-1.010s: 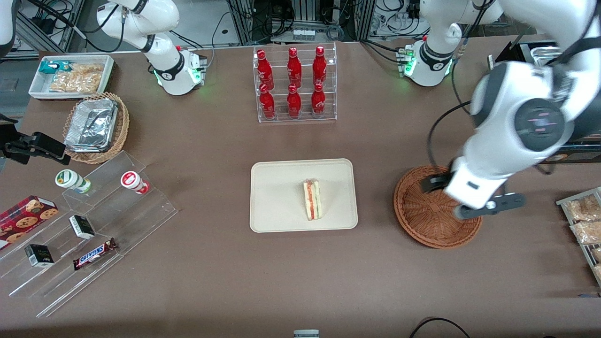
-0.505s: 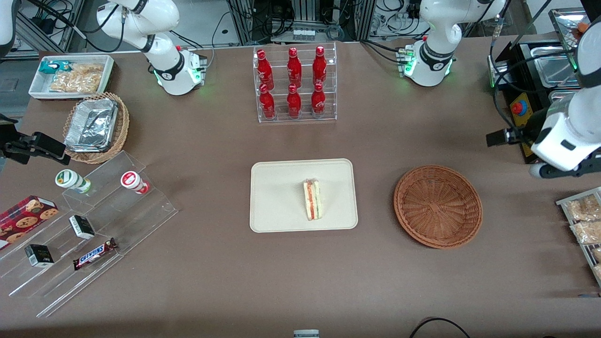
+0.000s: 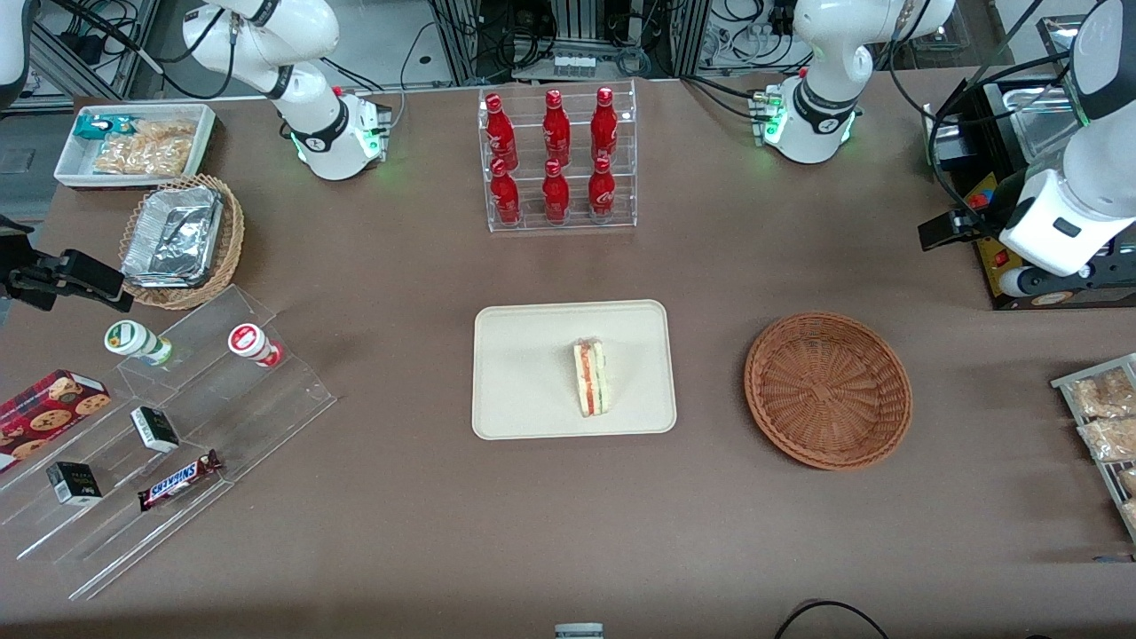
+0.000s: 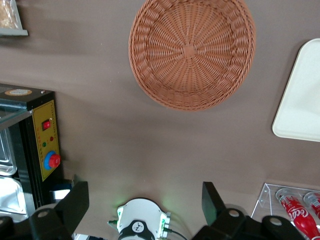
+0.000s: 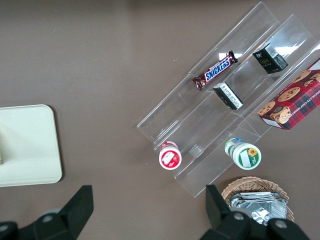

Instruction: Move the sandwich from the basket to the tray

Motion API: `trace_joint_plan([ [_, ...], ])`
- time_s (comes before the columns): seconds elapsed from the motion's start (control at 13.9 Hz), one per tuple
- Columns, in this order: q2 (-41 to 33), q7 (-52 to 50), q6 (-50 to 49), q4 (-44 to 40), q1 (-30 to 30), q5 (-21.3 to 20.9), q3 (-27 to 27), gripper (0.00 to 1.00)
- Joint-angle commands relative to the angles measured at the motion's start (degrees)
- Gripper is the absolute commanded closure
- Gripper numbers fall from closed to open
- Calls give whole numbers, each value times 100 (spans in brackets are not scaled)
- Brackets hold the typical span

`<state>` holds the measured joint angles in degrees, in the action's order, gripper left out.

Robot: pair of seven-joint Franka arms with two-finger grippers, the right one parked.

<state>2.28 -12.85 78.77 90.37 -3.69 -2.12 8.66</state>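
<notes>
Since a second ago the left arm has swung up off the basket and out to the working arm's end of the table, while sandwich, tray and basket lie as they did. Brown matte cloth covers the table [image 3: 399, 532]. On it, well apart from the gripper [image 4: 145, 200] toward the parked arm's end, sits the tray [image 3: 524, 373], a flat cream rectangle with rounded corners and a low rim. Nearer the gripper, though clear of it, the basket [image 3: 827, 389] is a round shallow bowl of reddish-brown wicker with nothing in it. Smallest, the sandwich [image 3: 590, 378], a pale bread wedge with red and green layers, lies on the tray, far from the gripper, whose dark fingers [image 4: 75, 200] stand spread wide and grasp nothing.
</notes>
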Motion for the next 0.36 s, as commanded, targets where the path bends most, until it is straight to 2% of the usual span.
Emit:
trace_joint_plan([
  [0.0, 176, 63, -2, -431, -88, 72, 48, 0],
  [0.29, 238, 64, -2, -529, -79, 72, 48, 0],
])
